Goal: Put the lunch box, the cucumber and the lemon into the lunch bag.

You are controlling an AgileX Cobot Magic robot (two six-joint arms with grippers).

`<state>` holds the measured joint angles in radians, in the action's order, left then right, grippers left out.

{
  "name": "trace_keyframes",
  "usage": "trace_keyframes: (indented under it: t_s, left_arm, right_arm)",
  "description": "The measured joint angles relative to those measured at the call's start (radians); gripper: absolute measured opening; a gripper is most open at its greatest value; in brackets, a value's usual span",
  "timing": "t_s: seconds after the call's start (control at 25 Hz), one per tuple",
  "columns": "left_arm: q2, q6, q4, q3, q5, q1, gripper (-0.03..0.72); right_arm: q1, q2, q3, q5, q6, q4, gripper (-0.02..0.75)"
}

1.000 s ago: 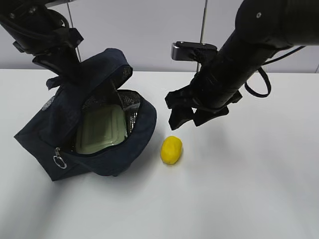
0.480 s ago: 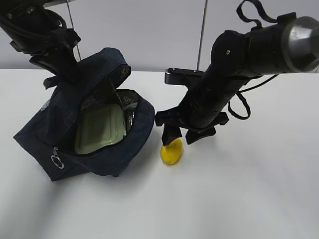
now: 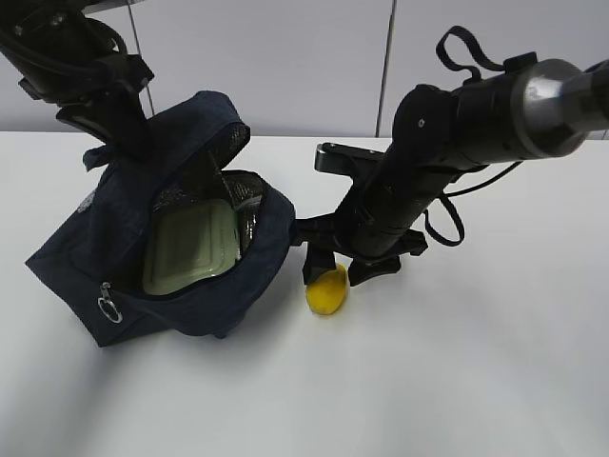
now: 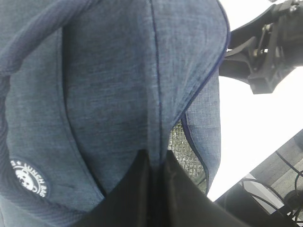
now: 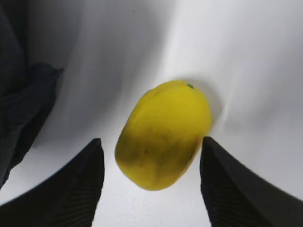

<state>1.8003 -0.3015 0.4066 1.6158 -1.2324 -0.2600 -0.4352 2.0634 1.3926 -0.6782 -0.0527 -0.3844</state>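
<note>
Lemon point(image 5: 163, 135) lengthwise between open right hand point(image 5: 150, 184)

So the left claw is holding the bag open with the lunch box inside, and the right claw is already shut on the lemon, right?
Not quite. The right claw is open, its fingers either side of the lemon without touching it, as the right wrist view shows. The rest holds: left claw, lunch bag, lunch box.
</note>
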Motion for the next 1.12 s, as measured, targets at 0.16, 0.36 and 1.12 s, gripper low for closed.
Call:
trace_keyframes:
  t_s: [0.16, 0.36, 1.12]
  left_arm:
    - [0.000, 0.000, 0.000, 0.000, -0.002, 0.000, 0.001]
    - [0.000, 0.000, 0.000, 0.000, -0.002, 0.000, 0.001]
    - [0.000, 0.000, 0.000, 0.000, -0.002, 0.000, 0.001]
  right_arm:
    - [0.000, 0.028, 0.000, 0.002, -0.006, -0.010, 0.475]
    - [-0.001, 0.051, 0.000, 0.013, -0.009, -0.014, 0.443]
    - [-0.001, 0.006, 0.006, -0.031, -0.005, 0.035, 0.339]
